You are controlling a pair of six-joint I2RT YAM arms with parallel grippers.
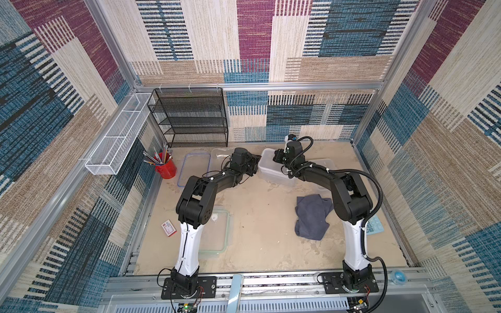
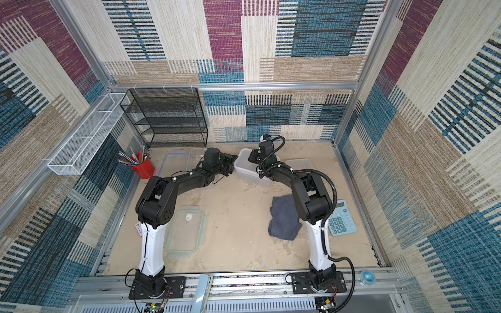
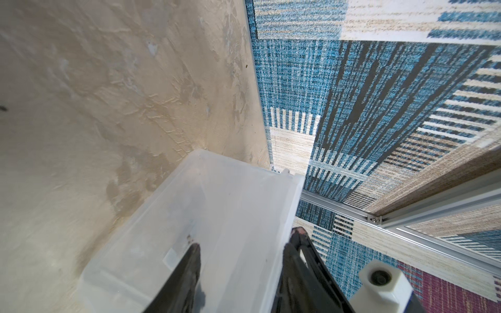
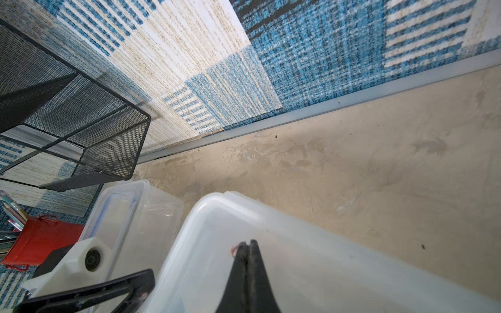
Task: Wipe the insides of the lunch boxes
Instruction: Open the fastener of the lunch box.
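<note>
We're at the deep lunch box (image 1: 271, 173) at the back of the tabletop (image 1: 257, 222), and this looks like set-up before any wiping. Our left claw (image 3: 245, 238) is spread, one finger inside the box, the other outside its wall, not pinching. Our right claw (image 4: 248, 242) is pressed together, empty, over the same box. The cloth (image 1: 311, 216) lies loose, well apart from both. The shallow lunch box (image 1: 221, 154) and small lunch box (image 1: 325, 164) flank the deep one. Next, we reckon, left clamps that wall and right fetches the cloth.
</note>
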